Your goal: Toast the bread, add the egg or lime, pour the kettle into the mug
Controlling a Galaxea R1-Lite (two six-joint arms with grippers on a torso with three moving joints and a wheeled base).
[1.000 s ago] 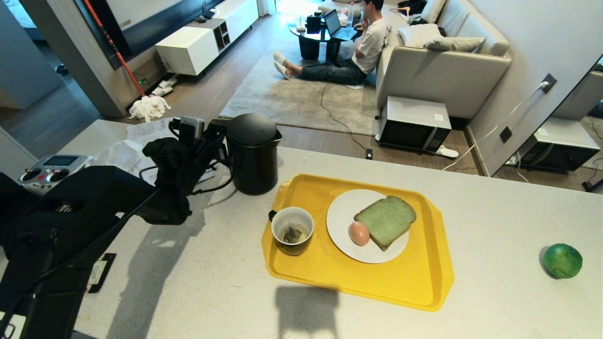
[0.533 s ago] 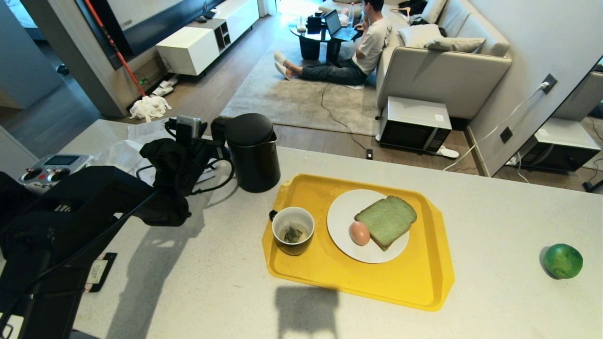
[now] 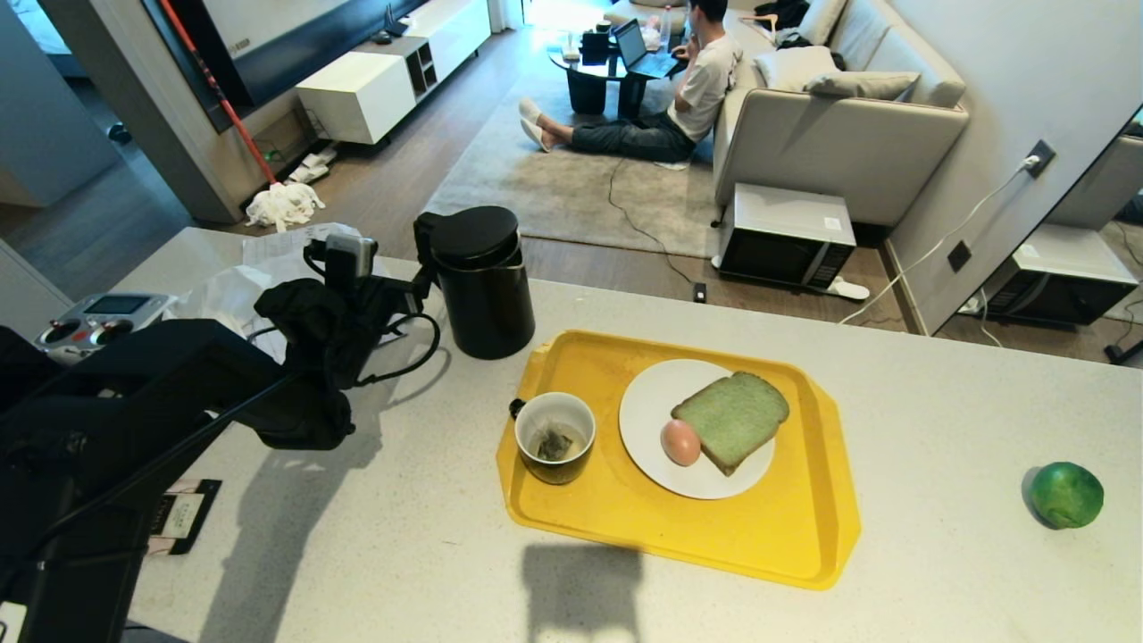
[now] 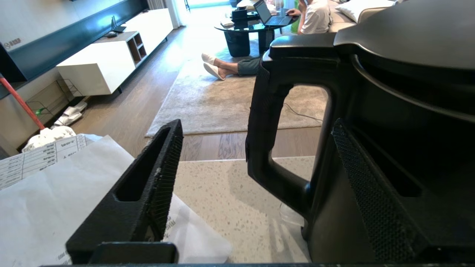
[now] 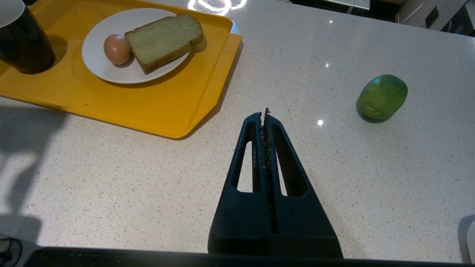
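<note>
Head view: the kettle (image 3: 482, 281) stands on the bench (image 3: 375, 536) behind the yellow tray (image 3: 786, 536). Left wrist view: my left pincer (image 4: 256, 155) is released, fingers astride the kettle's handle (image 4: 265, 129). Right wrist view: my right pincer (image 5: 264, 113) is clenched, empty.

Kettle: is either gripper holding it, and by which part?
Nothing is held. The left gripper stands open around the kettle handle; the right gripper is shut, empty.

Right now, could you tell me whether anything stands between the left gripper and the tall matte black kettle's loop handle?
Nothing visible does. The left gripper is open, and the loop handle of the tall matte black kettle stands in the gap between its fingers, ungripped.
</note>
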